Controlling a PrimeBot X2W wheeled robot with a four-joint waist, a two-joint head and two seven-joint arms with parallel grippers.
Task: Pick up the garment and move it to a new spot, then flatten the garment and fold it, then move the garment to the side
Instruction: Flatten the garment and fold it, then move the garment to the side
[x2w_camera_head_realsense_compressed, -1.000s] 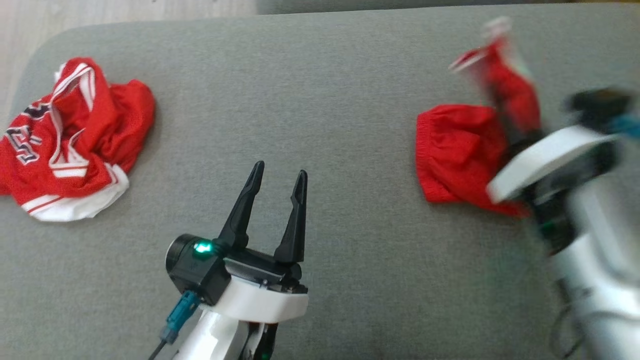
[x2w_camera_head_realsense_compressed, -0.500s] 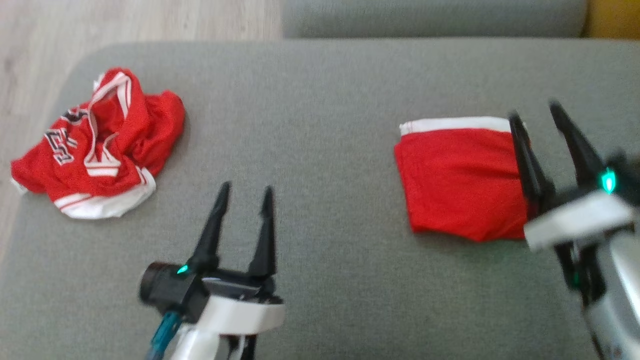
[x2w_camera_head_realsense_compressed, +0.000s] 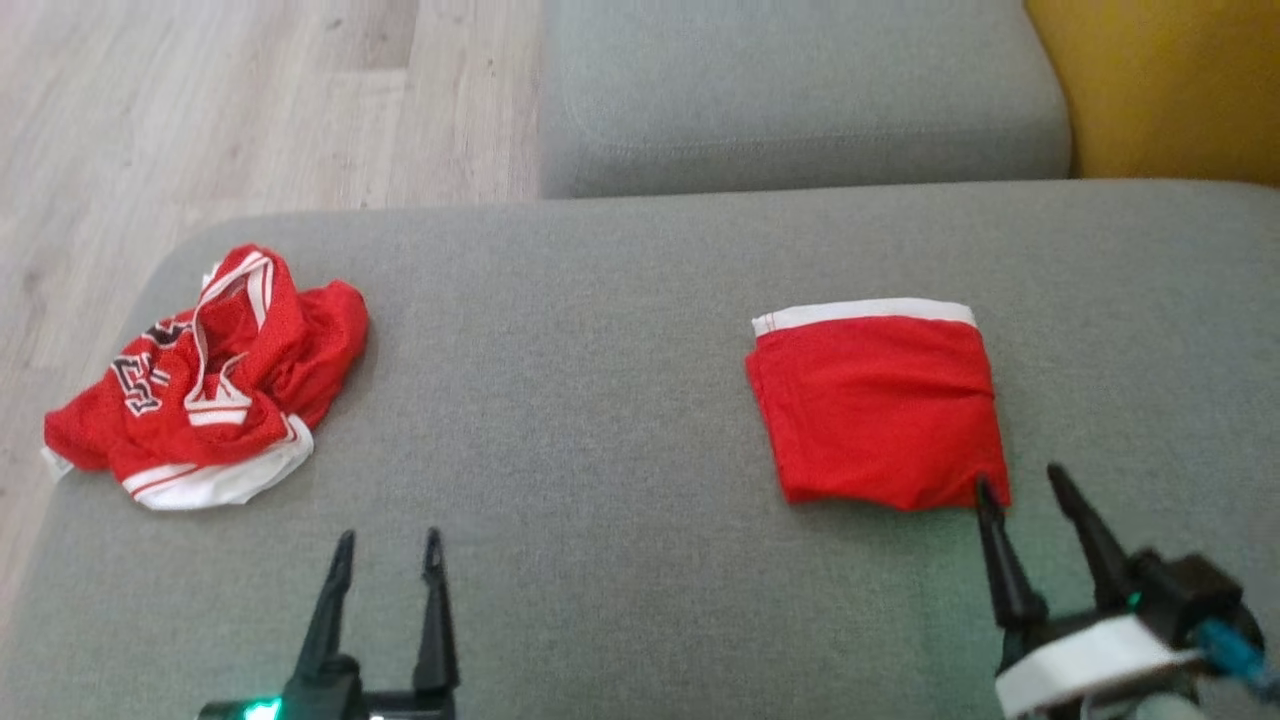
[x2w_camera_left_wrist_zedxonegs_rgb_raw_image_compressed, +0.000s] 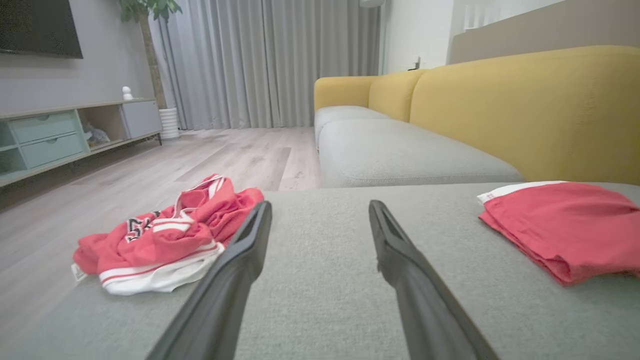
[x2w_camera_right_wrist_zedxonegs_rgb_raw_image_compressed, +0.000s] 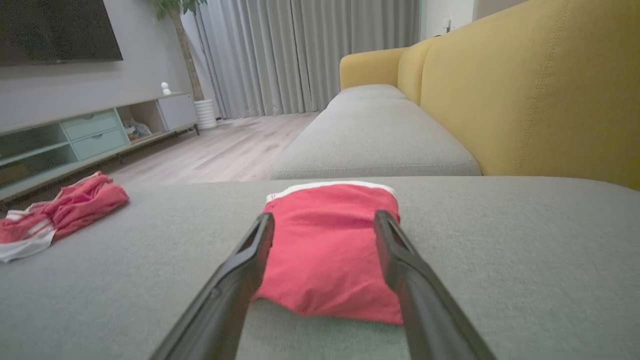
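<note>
Folded red fabric garment with white waistband (x2w_camera_head_realsense_compressed: 875, 405) lies flat as a compact rectangle on the right of the grey upholstered sofa cushion (x2w_camera_head_realsense_compressed: 600, 420). Right gripper (x2w_camera_head_realsense_compressed: 1019, 477) stands open at its near edge, gripping nothing. Left gripper (x2w_camera_head_realsense_compressed: 388, 535) is open and empty, at the lower left. Fold and side placement judged complete. Crumpled red-and-white mesh jersey (x2w_camera_head_realsense_compressed: 200, 390) at the far left is unfolded.

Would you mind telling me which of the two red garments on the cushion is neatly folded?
The plain red garment by the right gripper; the lettered jersey lies crumpled at the left.
</note>
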